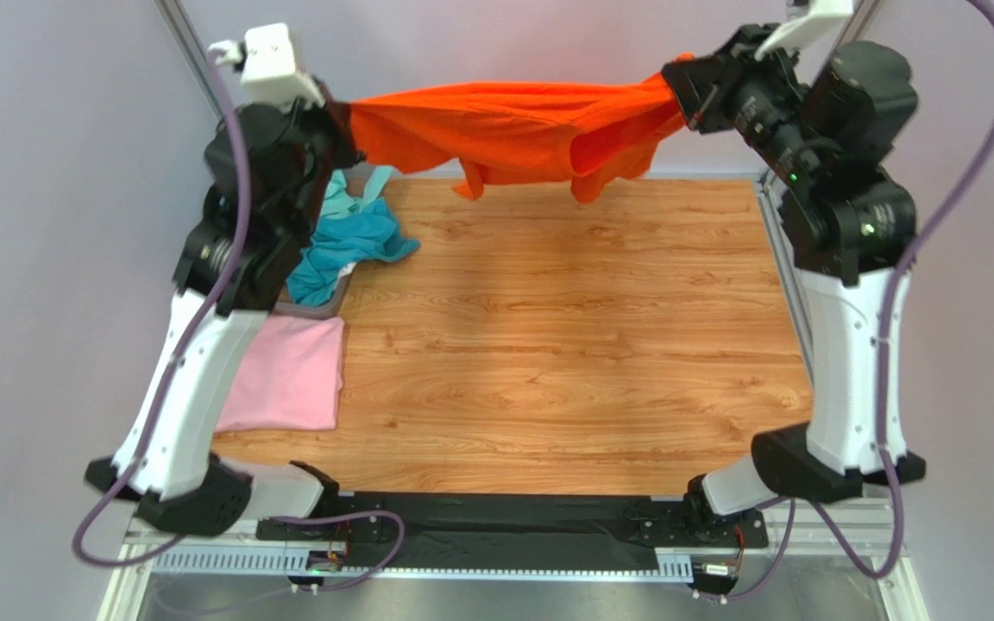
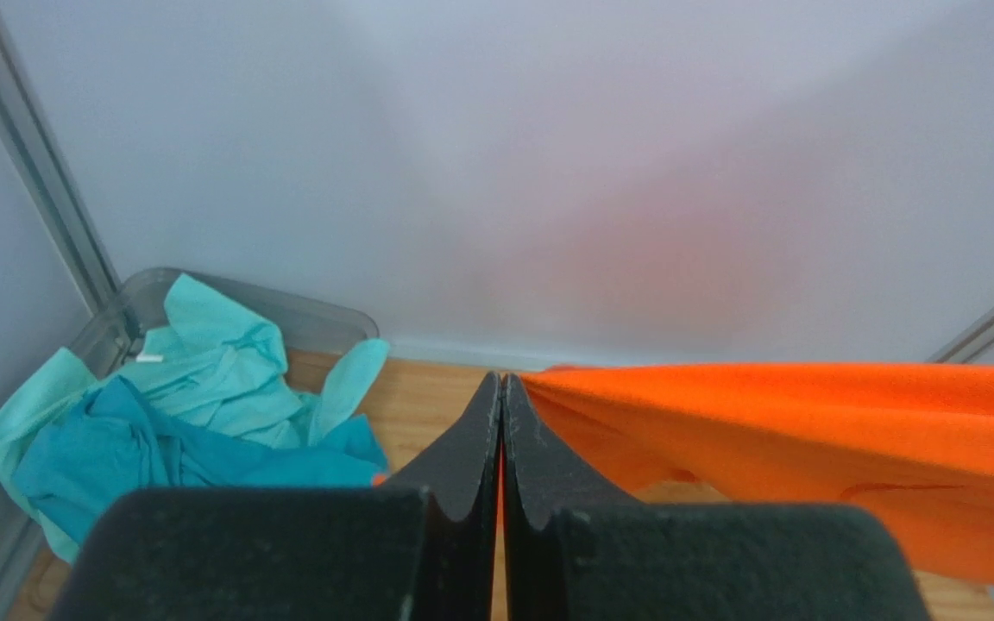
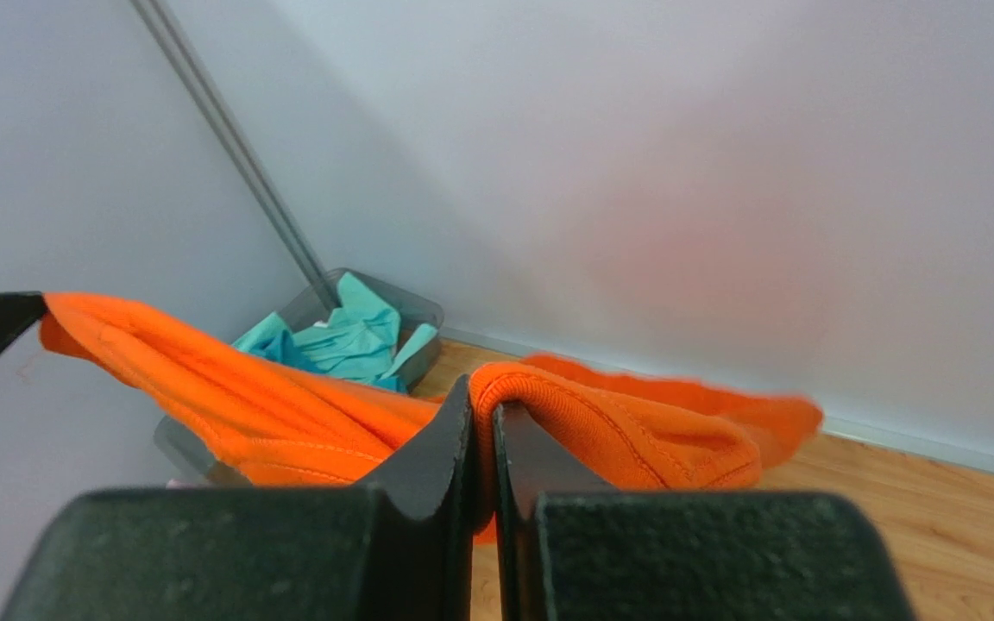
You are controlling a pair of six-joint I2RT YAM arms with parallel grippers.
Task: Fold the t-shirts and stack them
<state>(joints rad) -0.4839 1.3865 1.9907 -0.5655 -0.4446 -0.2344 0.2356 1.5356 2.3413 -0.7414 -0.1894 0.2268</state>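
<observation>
1. Orange t-shirt (image 1: 515, 130): held in the air above the far edge of the table, stretched sideways between the two arms. Its upper edge runs almost level from left to right. The middle sags, and two loose folds hang down, one left and one right of centre, clear of the tabletop.
2. Left gripper (image 2: 501, 395): jaws pressed together on the left end of the orange t-shirt. In the left wrist view a thin orange line shows between the closed fingers, and the cloth runs off to the right.
3. Right gripper (image 3: 482, 401): jaws likewise pinched on the right end of the garment. In the right wrist view a rolled orange hem bulges over the fingertips.
4. Teal t-shirt (image 2: 139, 453) and mint t-shirt (image 2: 204, 349): crumpled together inside the bin, the mint cloth lying over and behind the teal, with part of it draped over the rim.
5. Pink t-shirt (image 1: 288, 375): folded flat on the near-left part of the table, just in front of the bin and partly covered by the left arm.
6. Bin (image 2: 321, 317): grey, see-through, at the far-left corner of the table.
7. Table (image 1: 567, 349): wood-grain surface, enclosed by pale walls.
</observation>
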